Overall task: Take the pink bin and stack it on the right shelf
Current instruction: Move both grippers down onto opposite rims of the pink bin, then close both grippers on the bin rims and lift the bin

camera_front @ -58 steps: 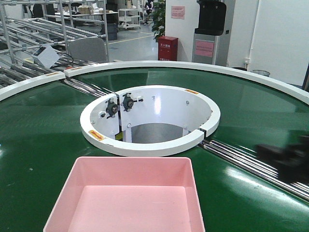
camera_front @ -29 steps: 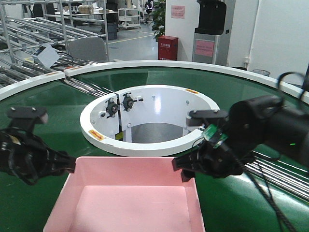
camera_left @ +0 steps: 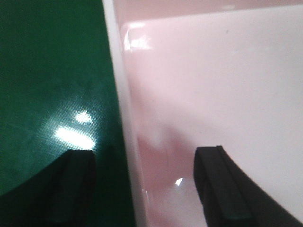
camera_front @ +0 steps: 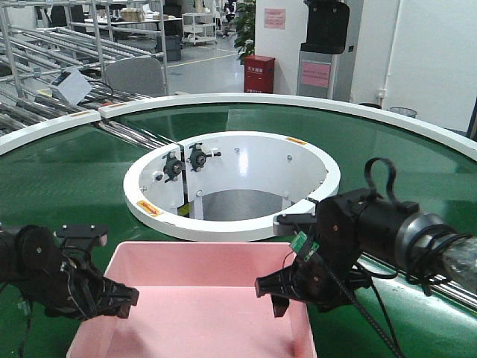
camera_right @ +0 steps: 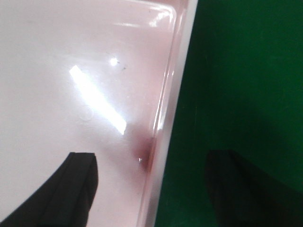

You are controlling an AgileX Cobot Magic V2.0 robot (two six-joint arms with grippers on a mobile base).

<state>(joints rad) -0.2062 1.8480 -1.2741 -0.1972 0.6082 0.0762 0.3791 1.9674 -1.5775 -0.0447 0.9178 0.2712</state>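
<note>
Unreadably small yellow labels (camera_front: 147, 209) dot white ring (camera_front: 231, 230) behind pink bin (camera_front: 201, 317).

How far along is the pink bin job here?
Done: approach. The left pincer and right pincer each straddle a side wall of the bin, one finger inside, one over the green belt. In hand: the grasp; both are open, not clamped. Left: close, lift, carry to the shelf, which is out of view; the bin sits on the belt.
</note>
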